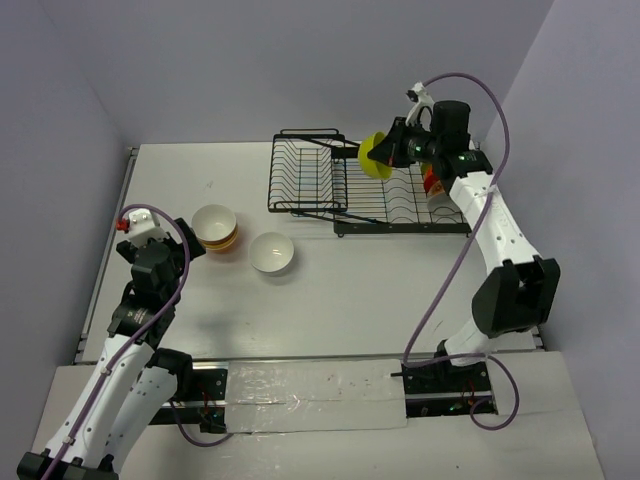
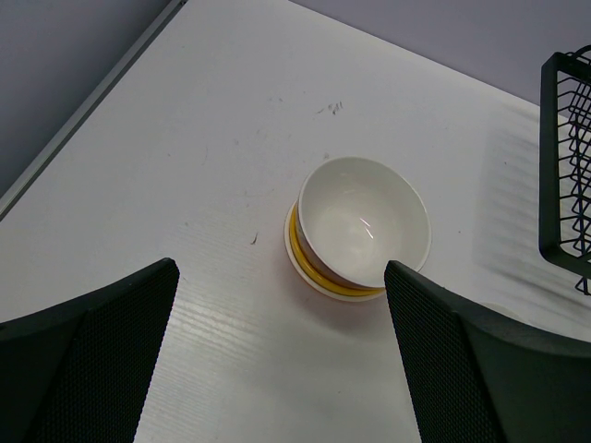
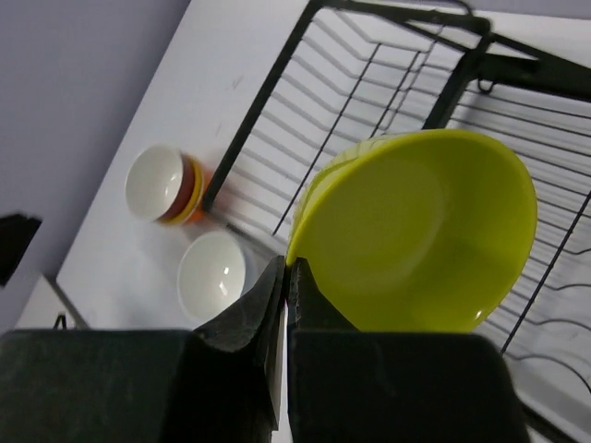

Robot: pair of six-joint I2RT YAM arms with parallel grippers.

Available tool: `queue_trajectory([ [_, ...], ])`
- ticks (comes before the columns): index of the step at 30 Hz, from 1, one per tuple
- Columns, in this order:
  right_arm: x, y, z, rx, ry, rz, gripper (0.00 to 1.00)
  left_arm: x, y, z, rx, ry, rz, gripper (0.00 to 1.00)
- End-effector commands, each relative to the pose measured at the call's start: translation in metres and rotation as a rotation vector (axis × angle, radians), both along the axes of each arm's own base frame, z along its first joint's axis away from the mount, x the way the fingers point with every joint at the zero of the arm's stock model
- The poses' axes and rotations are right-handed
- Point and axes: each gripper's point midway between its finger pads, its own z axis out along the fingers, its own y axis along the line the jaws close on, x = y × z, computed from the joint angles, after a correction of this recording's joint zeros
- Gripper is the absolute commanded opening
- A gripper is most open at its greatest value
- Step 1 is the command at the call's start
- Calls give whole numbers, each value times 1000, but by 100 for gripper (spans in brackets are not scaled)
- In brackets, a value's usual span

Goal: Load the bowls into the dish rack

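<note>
One lime-green bowl, rim pinched in my right gripper, hangs over the dish rack; left gripper gapes wide. Next: seat it between prongs.

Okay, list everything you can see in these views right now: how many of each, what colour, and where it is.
Stacked bowls: at least two, white inside, yellow and orange outsides, left part of the table.
Single bowl: one, white, on the table just right of the stack.
Lime-green bowl: one, held by its rim over the rack.
Red-orange item: one, at the rack's right side, mostly hidden by the right arm; cannot tell what it is.
Dish rack: one, black wire, far middle of the table.
Table: one, white.
Cables: two, purple, one along each arm.
Left claw: open, facing the stack, not touching.
Right claw: shut on the lime-green bowl's rim.
</note>
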Motion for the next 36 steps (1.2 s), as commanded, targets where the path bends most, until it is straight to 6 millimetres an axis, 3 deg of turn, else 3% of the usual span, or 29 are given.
queue_trajectory([
  [1, 54, -6, 19, 176, -163, -86, 0, 3, -3, 11, 1, -30, -14, 99],
  [2, 65, -15, 18, 235, -154, -137, 0, 3, -2, 10, 2, -27, -13, 99],
  [4, 81, -20, -9, 305, -119, -178, 0, 3, -2, 10, 7, -24, -10, 99],
  [5, 90, -24, 4, 376, -176, -192, 0, 3, -2, 10, 9, -24, -11, 99],
  [7, 108, -29, -17, 398, -170, -244, 0, 2, -1, 9, 11, -24, -11, 99],
  [8, 114, -30, -10, 423, -214, -246, 0, 2, -1, 8, 12, -22, -13, 99],
  [9, 124, -32, -23, 430, -204, -275, 0, 2, -2, 9, 9, -27, -13, 99],
  [12, 141, -36, -24, 480, -241, -304, 0, 2, -1, 7, 13, -19, -13, 99],
  [13, 149, -38, -38, 494, -225, -326, 0, 2, -1, 6, 15, -15, -10, 99],
  [14, 154, -38, -29, 537, -255, -322, 0, 2, -1, 7, 15, -15, -7, 99],
  [15, 163, -40, -44, 544, -232, -339, 0, 2, 0, 6, 21, -12, -5, 99],
  [17, 171, -40, -41, 593, -252, -348, 0, 3, 1, 4, 26, -6, -3, 99],
  [18, 178, -43, -54, 600, -234, -363, 0, 3, 1, 5, 29, -6, -2, 99],
  [20, 187, -46, -59, 624, -237, -383, 0, 3, 1, 4, 31, -6, -4, 99],
  [25, 197, -51, -63, 658, -237, -406, 0, 3, 2, 2, 37, 3, 1, 99],
  [36, 188, -74, -87, 658, -220, -466, 0, 2, 3, 4, 37, -4, 5, 99],
])
